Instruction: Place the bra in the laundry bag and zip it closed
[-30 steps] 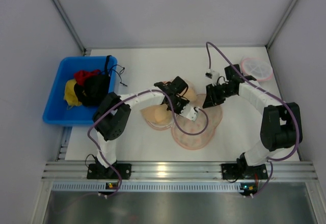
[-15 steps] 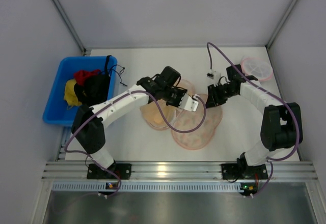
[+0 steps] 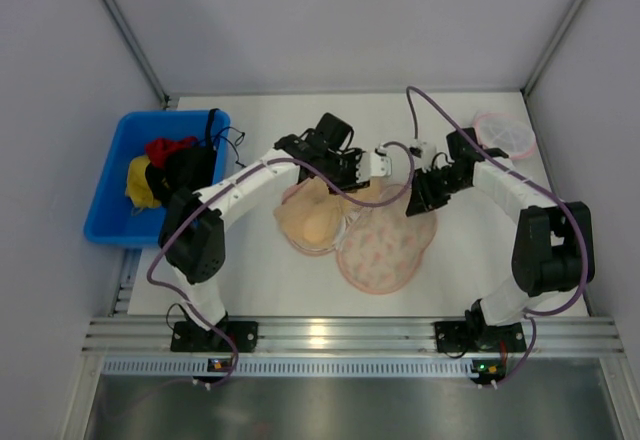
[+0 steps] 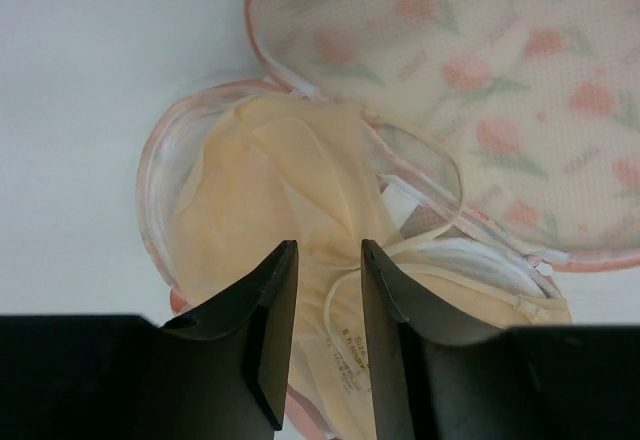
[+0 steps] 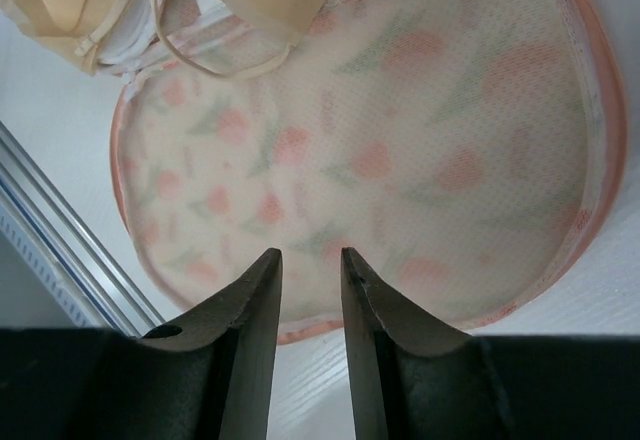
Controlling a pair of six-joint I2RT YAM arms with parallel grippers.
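Now, left gripper [image 4: 328,250] and right gripper [image 5: 310,253] gape empty; that limp, light bra [image 4: 265,185] probably wants pinching at its cup edge.

1. Blue bin [image 3: 108,200] sits at the left edge of the counter [image 3: 270,280], toward the far side.
2. Bin contents: red cloth [image 3: 168,147] at the far side, yellow cloth [image 3: 138,185] left of centre, and black cloth [image 3: 188,175] on the right, partly over the other two.
3. Thin black cord [image 3: 232,145] hangs over the bin's right wall onto the counter.
4. Round white mesh disc [image 3: 504,135] with a pink rim lies flat in the far right corner.
5. Aluminium rail [image 3: 340,335] runs along the near edge.
6. Grey walls on three sides, with slanted metal posts [image 3: 125,30] at the far corners.
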